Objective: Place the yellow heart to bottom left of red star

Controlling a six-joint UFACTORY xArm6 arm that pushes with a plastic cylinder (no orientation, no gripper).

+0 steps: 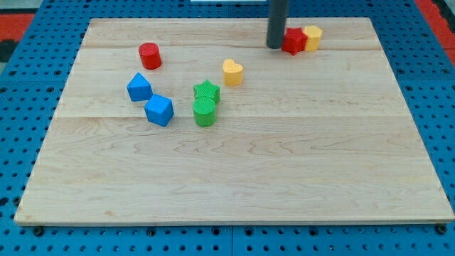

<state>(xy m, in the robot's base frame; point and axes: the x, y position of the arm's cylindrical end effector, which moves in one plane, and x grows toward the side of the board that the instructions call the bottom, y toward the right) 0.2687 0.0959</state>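
Observation:
The yellow heart (232, 71) lies on the wooden board, above the view's middle. The red star (293, 40) sits near the view's top right, partly hidden behind my rod, touching a yellow block (311, 37) on its right. My tip (274, 46) rests on the board at the red star's left edge, touching or nearly touching it. The heart lies to the lower left of the star, about a hand's width from my tip.
A red cylinder (150, 55) stands at the upper left. Two blue blocks (139, 87) (159, 110) lie below it. A green star (206, 92) and a green cylinder (204, 112) sit together just below and left of the heart. The board's (284, 178) edge borders blue pegboard.

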